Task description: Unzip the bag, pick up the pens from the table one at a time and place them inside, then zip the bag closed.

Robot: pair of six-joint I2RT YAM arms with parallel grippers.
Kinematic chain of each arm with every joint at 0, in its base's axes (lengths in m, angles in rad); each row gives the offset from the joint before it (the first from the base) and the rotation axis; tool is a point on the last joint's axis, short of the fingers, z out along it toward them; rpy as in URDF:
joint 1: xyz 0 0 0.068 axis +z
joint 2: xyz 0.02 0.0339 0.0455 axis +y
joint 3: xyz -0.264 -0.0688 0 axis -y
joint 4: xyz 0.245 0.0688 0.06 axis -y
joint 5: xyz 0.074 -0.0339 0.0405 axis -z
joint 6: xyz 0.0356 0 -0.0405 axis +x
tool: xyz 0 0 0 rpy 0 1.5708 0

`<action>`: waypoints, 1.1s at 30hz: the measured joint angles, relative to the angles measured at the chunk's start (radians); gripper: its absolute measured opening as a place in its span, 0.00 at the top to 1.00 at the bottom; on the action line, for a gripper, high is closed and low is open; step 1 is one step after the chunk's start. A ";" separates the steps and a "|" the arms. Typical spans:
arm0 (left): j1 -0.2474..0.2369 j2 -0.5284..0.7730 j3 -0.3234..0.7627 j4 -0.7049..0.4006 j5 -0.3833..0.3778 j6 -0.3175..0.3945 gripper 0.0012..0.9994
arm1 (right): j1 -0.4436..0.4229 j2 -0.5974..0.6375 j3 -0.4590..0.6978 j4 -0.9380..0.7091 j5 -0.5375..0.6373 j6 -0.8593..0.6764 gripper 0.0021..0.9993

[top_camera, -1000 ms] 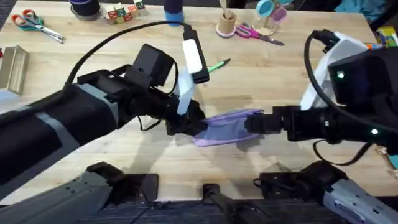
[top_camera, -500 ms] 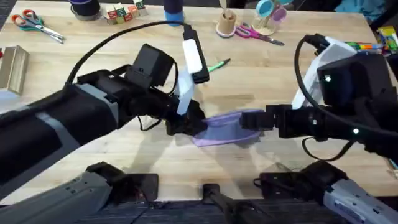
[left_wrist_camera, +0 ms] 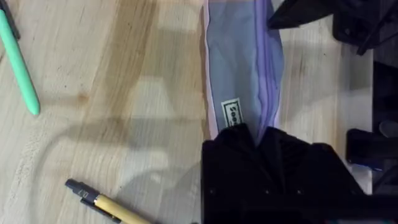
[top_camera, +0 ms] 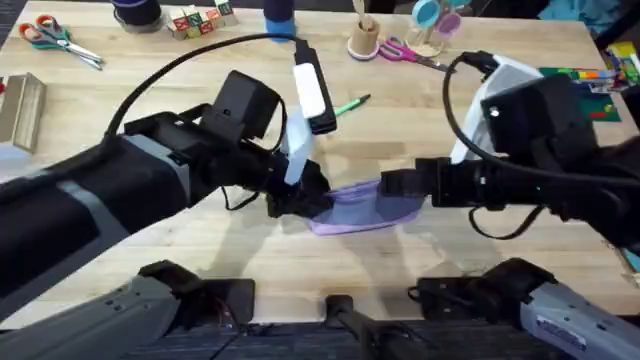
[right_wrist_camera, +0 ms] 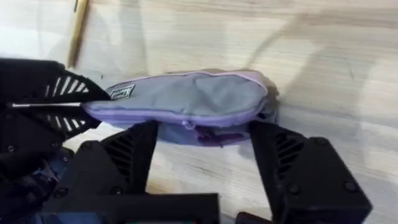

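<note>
The lavender bag (top_camera: 368, 210) lies on the table (top_camera: 420, 110) near the front middle, its label (left_wrist_camera: 231, 113) facing up. My left gripper (left_wrist_camera: 255, 135) is shut on the bag's left end. My right gripper (right_wrist_camera: 205, 152) is open, its fingers (right_wrist_camera: 134, 155) spread wide just above the bag (right_wrist_camera: 186, 96) near its right end, and I cannot tell whether they touch it. The green pen (top_camera: 351, 104) lies farther back on the table. The yellow pen (left_wrist_camera: 109, 207) rests close to the left gripper, and it also appears beyond the bag (right_wrist_camera: 78, 31).
A white and black camera (top_camera: 313, 95) on a cable is mounted on the left arm. Orange-handled scissors (top_camera: 55, 38), toy blocks (top_camera: 195, 20), a wooden cup (top_camera: 365, 38) and pink scissors (top_camera: 412, 55) line the back edge. A wooden box (top_camera: 20, 108) sits far left.
My right arm has slid left along the bag, bringing its gripper from the bag's right end toward the middle. The left arm and the bag have stayed put.
</note>
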 joint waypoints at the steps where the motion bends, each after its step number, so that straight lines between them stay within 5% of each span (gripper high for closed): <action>1: 0.000 0.000 0.000 0.000 0.000 0.000 0.96 | 0.000 0.011 0.000 0.005 0.000 0.000 0.16; 9: 0.000 0.000 0.000 0.000 -0.003 0.000 0.96 | 0.000 0.058 0.000 0.009 0.003 0.010 0.47; 17: 0.000 0.000 0.000 0.004 -0.011 0.000 0.96 | 0.005 0.058 0.000 0.008 -0.012 0.023 0.94; 33: 0.000 0.000 0.001 0.008 -0.019 0.000 0.96 | 0.008 -0.073 -0.017 -0.006 -0.009 0.023 0.97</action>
